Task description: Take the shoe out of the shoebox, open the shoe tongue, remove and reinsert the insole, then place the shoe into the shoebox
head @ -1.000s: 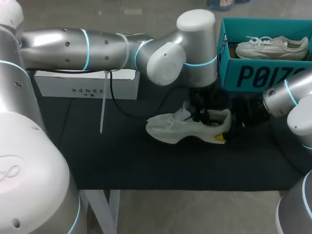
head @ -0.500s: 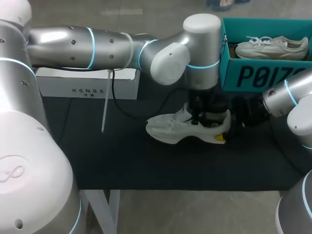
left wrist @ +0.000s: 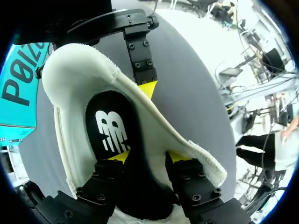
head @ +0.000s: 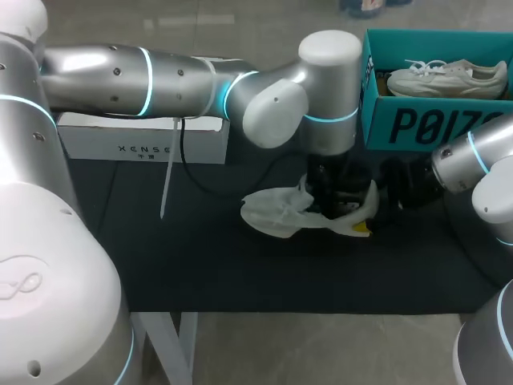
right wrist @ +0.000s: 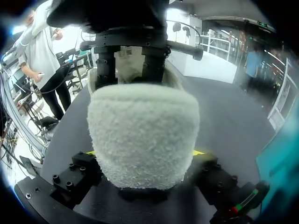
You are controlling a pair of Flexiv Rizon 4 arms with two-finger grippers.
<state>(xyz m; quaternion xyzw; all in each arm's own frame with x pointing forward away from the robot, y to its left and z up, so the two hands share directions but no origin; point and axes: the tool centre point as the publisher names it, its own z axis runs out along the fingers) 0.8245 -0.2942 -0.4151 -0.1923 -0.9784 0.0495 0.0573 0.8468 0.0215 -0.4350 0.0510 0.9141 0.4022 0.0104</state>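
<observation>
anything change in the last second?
The left gripper came down from just above the shoe into its opening, over the black insole. The shoe now looks pressed slightly flatter. Nothing was let go. Same as before: the right gripper clamped on the heel, the other shoe in the shoebox.

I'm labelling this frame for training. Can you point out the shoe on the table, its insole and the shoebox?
shoe (head: 268,215): head view, on its white toe end.
insole (left wrist: 105,104): left wrist view, on its black heel end, beside the white logo.
shoebox (head: 417,124): head view, on its teal front wall.
</observation>
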